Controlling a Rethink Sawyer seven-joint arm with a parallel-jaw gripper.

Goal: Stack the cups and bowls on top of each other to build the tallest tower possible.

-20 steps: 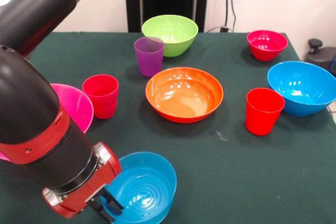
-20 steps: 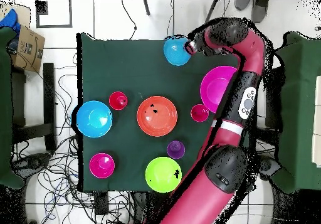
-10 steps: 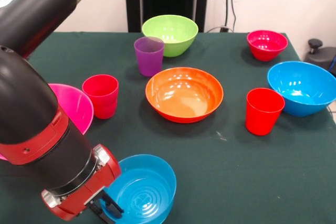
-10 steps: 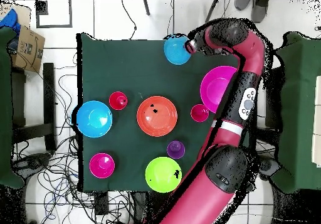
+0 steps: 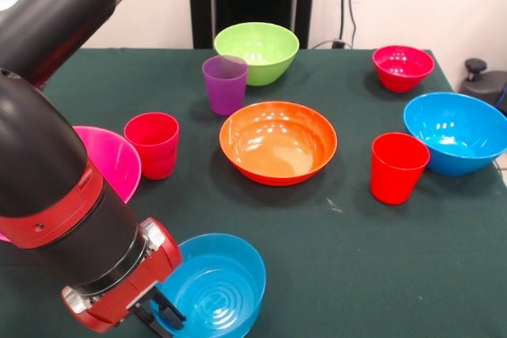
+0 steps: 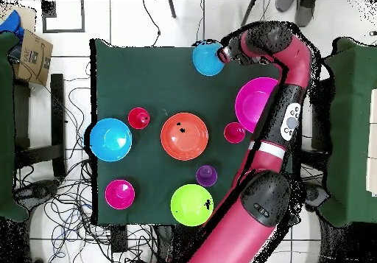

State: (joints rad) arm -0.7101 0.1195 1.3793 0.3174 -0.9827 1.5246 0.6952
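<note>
My gripper [image 5: 158, 312] is at the table's near left corner, with a black finger over the rim of a small blue bowl [image 5: 214, 286]; it also shows in the overhead view [image 6: 223, 54] beside that bowl [image 6: 207, 60]. The orange bowl [image 5: 278, 142] sits mid-table. The purple cup [image 5: 225, 85] stands behind it, in front of the lime green bowl [image 5: 257, 52]. One red cup [image 5: 152, 145] stands by the large pink bowl [image 5: 111, 164], another red cup [image 5: 398, 168] by the large blue bowl [image 5: 458, 132]. Nothing is stacked.
A small red-magenta bowl [image 5: 403, 67] sits at the far right corner. My arm [image 5: 47, 156] covers the left side of the table and part of the pink bowl. Cables and a cardboard box [image 6: 33, 54] lie on the floor around the table.
The small blue bowl and my gripper have shifted slightly toward the near table edge together. Nothing else moved.
</note>
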